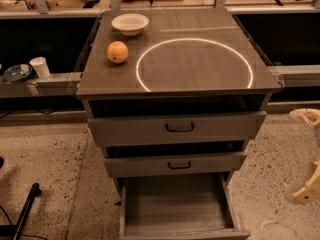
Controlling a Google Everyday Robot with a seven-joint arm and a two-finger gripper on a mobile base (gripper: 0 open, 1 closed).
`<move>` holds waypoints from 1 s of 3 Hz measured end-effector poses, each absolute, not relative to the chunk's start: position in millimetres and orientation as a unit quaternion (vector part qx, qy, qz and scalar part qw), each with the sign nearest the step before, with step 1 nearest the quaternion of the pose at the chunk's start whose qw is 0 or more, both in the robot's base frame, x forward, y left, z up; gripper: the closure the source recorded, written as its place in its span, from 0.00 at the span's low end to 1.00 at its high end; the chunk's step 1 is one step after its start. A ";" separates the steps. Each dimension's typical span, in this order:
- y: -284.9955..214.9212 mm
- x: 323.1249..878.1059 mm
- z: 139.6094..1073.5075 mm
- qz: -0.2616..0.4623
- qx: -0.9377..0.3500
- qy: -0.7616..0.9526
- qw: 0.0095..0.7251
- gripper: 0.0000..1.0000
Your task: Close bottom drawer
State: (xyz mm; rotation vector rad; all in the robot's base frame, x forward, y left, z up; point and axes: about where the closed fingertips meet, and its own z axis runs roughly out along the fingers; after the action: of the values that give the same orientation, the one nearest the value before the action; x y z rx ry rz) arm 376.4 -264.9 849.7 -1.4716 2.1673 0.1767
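Observation:
The bottom drawer (175,206) is pulled far out at the foot of the grey wood-grain cabinet. Its deep plain tray is open to view and empty. Its front edge (185,233) lies at the bottom of the view, and its handle is hidden. The mid-width drawer (175,164) and the widest top drawer (177,127) above it stick out a little, each with a black bar handle. My gripper (307,186), cream-coloured, hangs at the far right edge of the view, right of the drawers and apart from them, partly cut off.
On the cabinet top (200,79) sit an orange (117,52) and a white bowl (130,23) at the left, beside a bright ring of light. A white cup (39,66) and a dark dish (17,73) stand on a low ledge at the left. A black pole (25,209) lies on the speckled floor.

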 end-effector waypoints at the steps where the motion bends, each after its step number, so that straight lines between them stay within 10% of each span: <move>1: -256.2 370.7 866.8 0.046 -0.557 0.784 0.271 0.00; 3: -190.9 364.3 769.6 0.112 -0.553 0.743 0.359 0.00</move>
State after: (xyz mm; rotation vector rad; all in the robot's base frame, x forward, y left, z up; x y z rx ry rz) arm 364.3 -190.9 769.6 -1.4273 1.9167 0.2888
